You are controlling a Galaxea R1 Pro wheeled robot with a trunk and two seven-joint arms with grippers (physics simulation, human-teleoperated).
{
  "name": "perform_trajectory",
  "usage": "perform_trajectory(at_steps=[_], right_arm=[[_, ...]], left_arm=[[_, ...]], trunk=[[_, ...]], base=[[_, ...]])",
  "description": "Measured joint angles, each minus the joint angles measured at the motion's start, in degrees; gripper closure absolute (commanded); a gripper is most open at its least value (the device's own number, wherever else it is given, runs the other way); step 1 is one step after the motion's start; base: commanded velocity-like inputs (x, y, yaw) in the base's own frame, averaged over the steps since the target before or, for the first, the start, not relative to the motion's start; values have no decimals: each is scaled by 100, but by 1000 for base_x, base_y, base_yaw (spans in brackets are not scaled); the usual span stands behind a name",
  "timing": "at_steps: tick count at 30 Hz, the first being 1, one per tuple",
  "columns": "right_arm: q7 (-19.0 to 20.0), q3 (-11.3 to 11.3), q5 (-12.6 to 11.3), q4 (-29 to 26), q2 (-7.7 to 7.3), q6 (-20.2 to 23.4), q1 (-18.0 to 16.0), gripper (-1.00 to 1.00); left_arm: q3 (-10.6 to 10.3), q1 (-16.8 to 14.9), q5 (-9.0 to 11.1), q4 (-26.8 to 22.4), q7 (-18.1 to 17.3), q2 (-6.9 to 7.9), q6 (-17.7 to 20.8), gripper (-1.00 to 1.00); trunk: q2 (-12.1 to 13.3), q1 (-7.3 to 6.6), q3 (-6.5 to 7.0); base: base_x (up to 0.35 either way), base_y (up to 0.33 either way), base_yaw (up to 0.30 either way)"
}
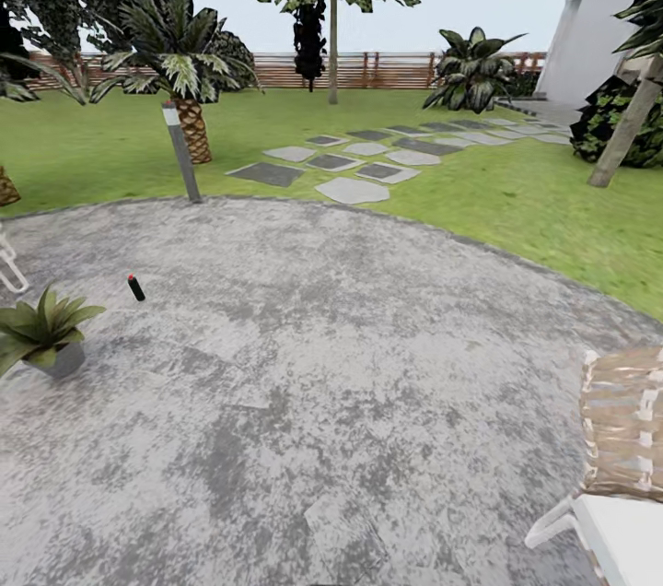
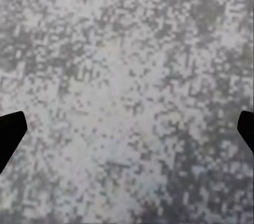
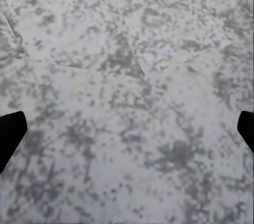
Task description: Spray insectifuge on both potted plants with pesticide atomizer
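One low rosette of broad pointed green leaves in a small grey pot [image 1: 44, 333] is seen at the left edge of the round mottled grey paved patio [image 1: 304, 383]. Just beside it, toward the lawn, a small slim dark object with a red tip [image 1: 136, 287] is seen tilted on the paving; whether it is the atomizer cannot be told. A grey bollard lamp [image 1: 180, 151] stands at the patio's far edge, before a scaly-trunked palm [image 1: 189, 121]. Grey stepping stones [image 1: 354, 164] cross the green lawn [image 1: 516, 190]. A woven tan chair [image 1: 619, 439] is cut off at the patio's right edge. Over bare paving, the left gripper [image 2: 127, 131] and the right gripper [image 3: 127, 131] are spread wide, with nothing held.
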Motion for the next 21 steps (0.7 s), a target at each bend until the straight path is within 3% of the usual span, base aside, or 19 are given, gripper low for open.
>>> perform_trajectory(at_steps=[9, 21], right_arm=[[0, 0, 0, -2, 0, -2, 0, -100], [7, 0, 2, -5, 0, 1, 1, -100]], left_arm=[[0, -2, 2, 0, 0, 0, 0, -100], [0, -4, 3, 1, 0, 0, -1, -100]], trunk=[[0, 0, -46], [0, 0, -54]], base=[[340, 0, 197], [340, 0, 16]])
